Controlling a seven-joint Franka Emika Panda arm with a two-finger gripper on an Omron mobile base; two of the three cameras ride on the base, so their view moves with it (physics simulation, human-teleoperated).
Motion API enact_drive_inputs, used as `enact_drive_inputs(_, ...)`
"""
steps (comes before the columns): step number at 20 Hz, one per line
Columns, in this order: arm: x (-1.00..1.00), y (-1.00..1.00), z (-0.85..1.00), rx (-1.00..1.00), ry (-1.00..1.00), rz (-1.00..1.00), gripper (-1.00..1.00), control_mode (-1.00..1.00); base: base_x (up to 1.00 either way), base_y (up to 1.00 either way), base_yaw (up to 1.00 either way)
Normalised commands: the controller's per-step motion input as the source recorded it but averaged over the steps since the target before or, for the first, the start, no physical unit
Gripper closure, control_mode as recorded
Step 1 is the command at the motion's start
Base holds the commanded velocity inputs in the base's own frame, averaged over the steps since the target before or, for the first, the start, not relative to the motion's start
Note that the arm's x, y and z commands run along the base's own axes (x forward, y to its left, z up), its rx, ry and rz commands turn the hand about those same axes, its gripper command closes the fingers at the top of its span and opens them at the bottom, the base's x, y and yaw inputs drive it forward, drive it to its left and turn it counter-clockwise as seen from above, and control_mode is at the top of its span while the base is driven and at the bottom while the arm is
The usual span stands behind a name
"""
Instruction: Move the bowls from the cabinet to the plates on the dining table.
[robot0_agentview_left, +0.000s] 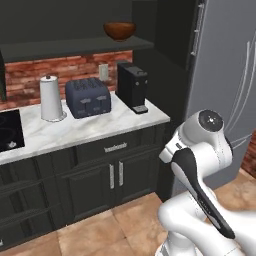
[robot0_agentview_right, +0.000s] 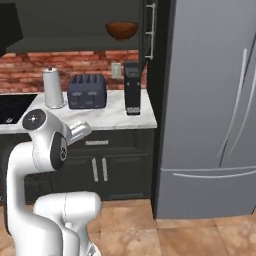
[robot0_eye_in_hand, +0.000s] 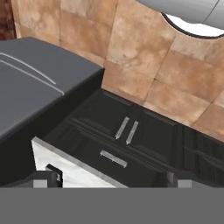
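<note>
Hand view: gripper (robot0_eye_in_hand: 113, 178) fingertips spread wide at five and seven o'clock, mostly cut off, nothing between them. Left base view: one bowl (robot0_agentview_left: 120, 30) sits at twelve o'clock on the open cabinet shelf (robot0_agentview_left: 75, 47), its far side shadowed, open room all around it.

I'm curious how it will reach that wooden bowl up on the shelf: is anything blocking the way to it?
Nothing visible stands in front of the bowl: its shelf is open at the front. The toaster and coffee machine stand on the counter below it.
</note>
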Motion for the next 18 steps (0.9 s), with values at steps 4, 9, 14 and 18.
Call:
enact_drive_inputs(4, 0.0, 0.0, 0.0, 0.0, 0.0, 0.0, -1.0, 1.0, 0.42, -0.06, -0.14)
enact_drive_inputs(9, 0.0, 0.0, 0.0, 0.0, 0.0, 0.0, -1.0, 1.0, 0.59, 0.0, -0.13)
enact_drive_inputs(14, 0.0, 0.0, 0.0, 0.0, 0.0, 0.0, -1.0, 1.0, 0.62, -0.04, -0.11)
enact_drive_inputs(18, 0.0, 0.0, 0.0, 0.0, 0.0, 0.0, -1.0, 1.0, 0.37, -0.05, -0.1)
